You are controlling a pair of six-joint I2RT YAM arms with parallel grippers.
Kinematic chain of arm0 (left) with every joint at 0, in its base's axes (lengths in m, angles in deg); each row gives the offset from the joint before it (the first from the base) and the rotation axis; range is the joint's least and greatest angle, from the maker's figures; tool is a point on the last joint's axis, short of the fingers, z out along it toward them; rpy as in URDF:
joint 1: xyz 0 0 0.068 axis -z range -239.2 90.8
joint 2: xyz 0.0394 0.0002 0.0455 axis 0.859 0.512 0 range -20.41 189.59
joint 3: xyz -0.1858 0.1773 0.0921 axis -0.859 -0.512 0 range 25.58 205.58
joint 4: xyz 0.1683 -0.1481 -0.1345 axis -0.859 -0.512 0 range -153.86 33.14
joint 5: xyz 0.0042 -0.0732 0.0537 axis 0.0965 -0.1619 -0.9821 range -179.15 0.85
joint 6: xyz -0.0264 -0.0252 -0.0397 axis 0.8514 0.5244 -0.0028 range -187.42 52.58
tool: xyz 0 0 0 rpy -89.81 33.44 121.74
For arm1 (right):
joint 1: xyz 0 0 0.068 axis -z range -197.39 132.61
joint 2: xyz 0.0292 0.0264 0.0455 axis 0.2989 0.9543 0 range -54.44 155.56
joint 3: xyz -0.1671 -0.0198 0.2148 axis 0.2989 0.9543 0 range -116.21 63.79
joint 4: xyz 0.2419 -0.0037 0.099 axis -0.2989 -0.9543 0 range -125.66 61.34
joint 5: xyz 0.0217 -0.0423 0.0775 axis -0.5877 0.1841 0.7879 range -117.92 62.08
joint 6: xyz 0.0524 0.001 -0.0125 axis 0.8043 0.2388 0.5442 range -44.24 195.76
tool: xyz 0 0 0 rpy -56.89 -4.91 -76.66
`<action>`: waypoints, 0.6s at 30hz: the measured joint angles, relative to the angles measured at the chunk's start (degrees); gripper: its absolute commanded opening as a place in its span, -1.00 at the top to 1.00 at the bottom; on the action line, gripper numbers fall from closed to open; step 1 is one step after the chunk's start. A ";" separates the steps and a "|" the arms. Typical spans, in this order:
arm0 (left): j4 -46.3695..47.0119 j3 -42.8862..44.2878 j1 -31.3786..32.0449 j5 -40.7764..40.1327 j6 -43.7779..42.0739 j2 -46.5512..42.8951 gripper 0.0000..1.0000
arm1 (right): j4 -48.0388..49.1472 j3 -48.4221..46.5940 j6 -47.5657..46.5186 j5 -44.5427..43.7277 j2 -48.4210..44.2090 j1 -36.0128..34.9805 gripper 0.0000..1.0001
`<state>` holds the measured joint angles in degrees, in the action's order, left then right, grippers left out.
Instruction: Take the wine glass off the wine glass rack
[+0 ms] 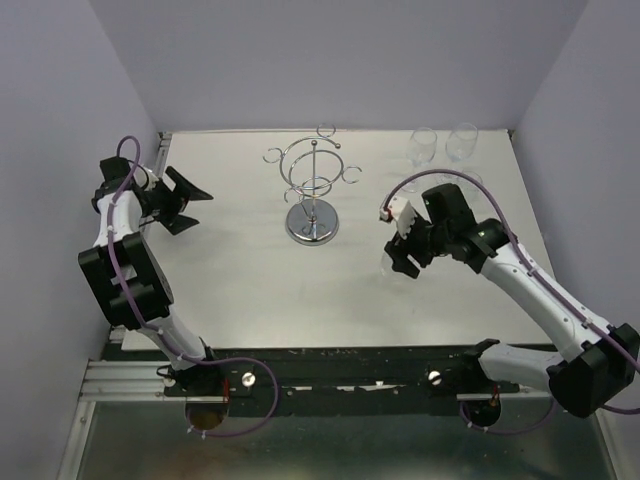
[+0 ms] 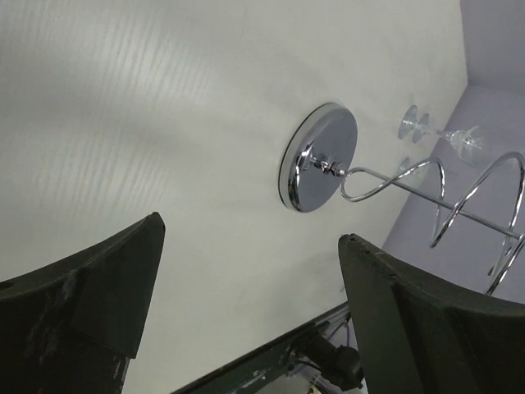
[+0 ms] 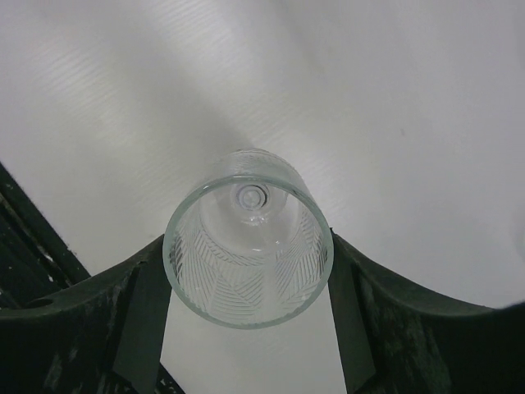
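Observation:
The wine glass rack [image 1: 313, 190] is a chrome wire stand with a round mirror base, at the middle back of the table. It also shows in the left wrist view [image 2: 321, 158]. My right gripper [image 1: 400, 242] is to the right of the rack, apart from it. In the right wrist view it [image 3: 248, 246] is shut on the bowl of a clear wine glass [image 3: 246, 283] with an etched leaf pattern, rim toward the camera, held over the white table. My left gripper [image 1: 186, 200] is open and empty, left of the rack; its dark fingers [image 2: 90, 287] stand wide apart.
Three more clear glasses [image 1: 424, 146] [image 1: 462, 140] stand at the back right corner, and also show in the left wrist view [image 2: 420, 125]. Grey walls close the table on three sides. The black rail with the arm bases [image 1: 330, 375] runs along the near edge.

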<state>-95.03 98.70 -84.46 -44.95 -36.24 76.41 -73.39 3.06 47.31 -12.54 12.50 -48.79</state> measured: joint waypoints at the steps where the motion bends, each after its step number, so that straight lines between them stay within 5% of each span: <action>1: -1.11 2.29 0.00 -0.50 -1.81 1.49 -0.98 | 0.61 0.48 0.90 -0.04 0.11 1.88 0.99; 9: -8.68 15.67 0.83 -6.97 -13.49 4.96 -0.97 | 10.99 -2.75 10.73 -1.73 7.26 20.52 0.99; 18: -13.29 29.22 4.20 -2.97 -30.73 5.70 -0.97 | 19.56 -9.88 14.08 -3.06 18.51 22.40 0.99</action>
<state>-108.32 127.93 -80.26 -47.92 -66.97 82.11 -53.83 -6.82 61.39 -15.60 31.01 -26.38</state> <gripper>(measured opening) 0.988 0.754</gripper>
